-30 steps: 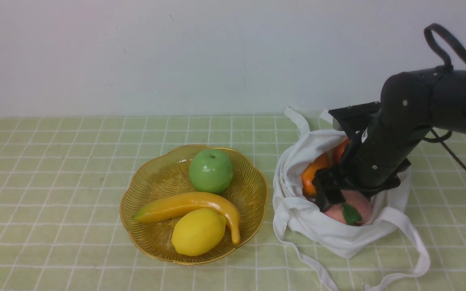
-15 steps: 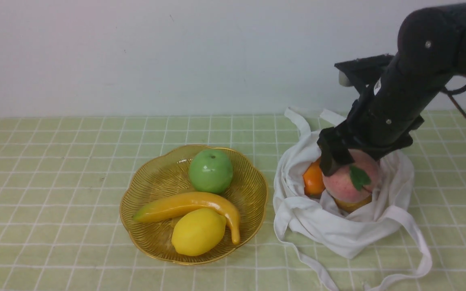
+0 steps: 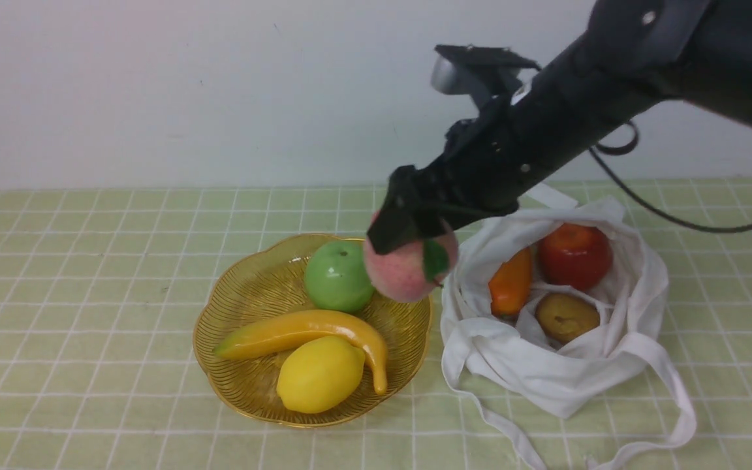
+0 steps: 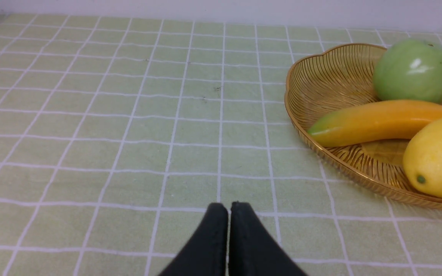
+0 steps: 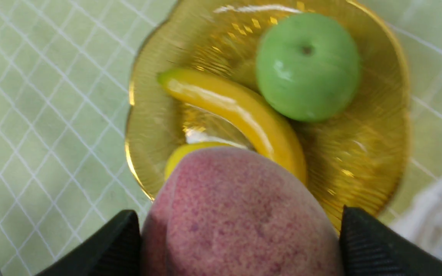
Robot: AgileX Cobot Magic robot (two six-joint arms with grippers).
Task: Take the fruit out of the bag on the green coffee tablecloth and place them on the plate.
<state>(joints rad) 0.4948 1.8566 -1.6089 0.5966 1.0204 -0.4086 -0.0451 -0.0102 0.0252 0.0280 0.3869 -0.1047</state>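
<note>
My right gripper [image 3: 408, 251] is shut on the fuzzy pink peach [image 3: 405, 271] and holds it in the air over the right rim of the amber plate [image 3: 232, 307]. In the right wrist view the peach [image 5: 236, 218] fills the space between both fingers, above the plate [image 5: 382, 126]. The white bag [image 3: 546, 372] lies open to the right on the green checked tablecloth [image 3: 89, 261]. It holds the red apple [image 3: 575, 254], the orange elongated piece [image 3: 511, 284] and the brown oval one [image 3: 566, 316]. My left gripper [image 4: 228, 209] is shut and empty, low over the cloth, left of the plate [image 4: 320, 76].
The plate holds a green apple [image 3: 339, 276], a yellow banana [image 3: 304, 329] and a lemon [image 3: 319, 374]. The bag's long straps [image 3: 670, 418] trail on the cloth toward the front right. A white wall stands behind the table.
My right gripper has lifted the peach out of the bag and carried it up and left to the plate's right rim. The apple and the brown piece in the bag now show.
</note>
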